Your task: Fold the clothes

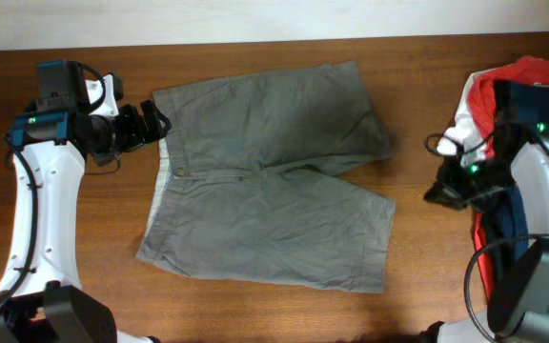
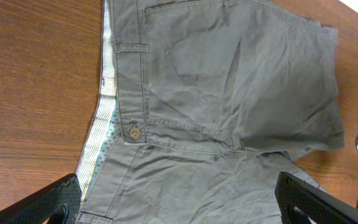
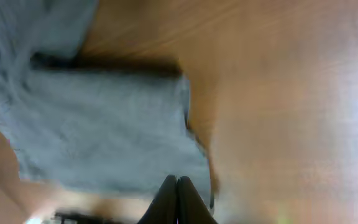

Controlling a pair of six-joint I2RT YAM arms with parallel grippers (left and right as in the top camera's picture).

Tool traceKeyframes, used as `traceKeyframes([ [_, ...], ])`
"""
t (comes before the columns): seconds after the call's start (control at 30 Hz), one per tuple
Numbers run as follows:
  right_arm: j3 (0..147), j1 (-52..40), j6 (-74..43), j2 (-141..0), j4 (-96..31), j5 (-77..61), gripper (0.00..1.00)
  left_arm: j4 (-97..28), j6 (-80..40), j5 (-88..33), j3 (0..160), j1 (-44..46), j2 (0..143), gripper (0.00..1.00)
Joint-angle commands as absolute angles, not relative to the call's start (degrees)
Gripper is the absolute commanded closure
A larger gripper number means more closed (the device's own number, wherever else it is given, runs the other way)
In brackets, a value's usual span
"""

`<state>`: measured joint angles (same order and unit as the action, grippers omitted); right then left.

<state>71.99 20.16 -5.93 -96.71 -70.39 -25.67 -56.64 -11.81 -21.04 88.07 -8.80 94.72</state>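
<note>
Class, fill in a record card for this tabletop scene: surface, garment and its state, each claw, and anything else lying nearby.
Surface: brown wooden table
Garment: grey-olive shorts, spread flat, not yet folded, waistband towards the left arm
Detail: button at the waistband, pale lining showing
Left claw: open, by the waistband, holding nothing
Right claw: shut, empty, past the leg hems
Nearby: pile of red, white and navy clothes at the right edge
</note>
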Motion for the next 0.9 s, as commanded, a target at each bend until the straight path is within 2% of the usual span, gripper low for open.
traceKeyframes([
  [0.0, 59.53, 23.51, -4.49, -97.17, -58.89, -34.22, 0.96, -56.6, -11.92, -21.65, 88.16, -8.91, 94.89, 0.01],
  [0.1, 52.69, 23.33, -4.67, -98.1, -51.31, -35.97, 0.96, -56.62, -11.92, -21.65, 88.16, -8.91, 94.89, 0.01],
  [0.3, 51.0, 14.04, -7.7, -99.88, -39.88, -36.12, 0.96, -56.6, -11.92, -21.65, 88.16, -8.91, 94.89, 0.01],
  [0.43, 51.0, 13.56, -9.89, -101.58, -31.68, -29.5, 0.96, -56.6, -11.92, -21.65, 88.16, -8.91, 94.89, 0.0],
  [0.6, 51.0, 13.52, -9.93, -101.58, -25.3, -28.88, 0.96, -56.6, -11.92, -21.65, 88.16, -8.91, 94.89, 0.01],
  [0.67, 51.0, 13.67, -10.0, -101.58, -26.11, -28.82, 0.96, -56.62, -11.92, -21.65, 88.16, -8.91, 94.89, 0.01],
  [0.77, 56.36, 19.4, -13.21, -101.34, -30.57, -32.8, 0.96, -56.62, -11.92, -21.65, 88.16, -8.91, 94.89, 0.0],
  [0.87, 68.62, 16.75, -2.68, -99.72, -48.73, -37.74, 0.96, -56.6, -11.92, -21.65, 88.16, -8.91, 94.89, 0.01],
])
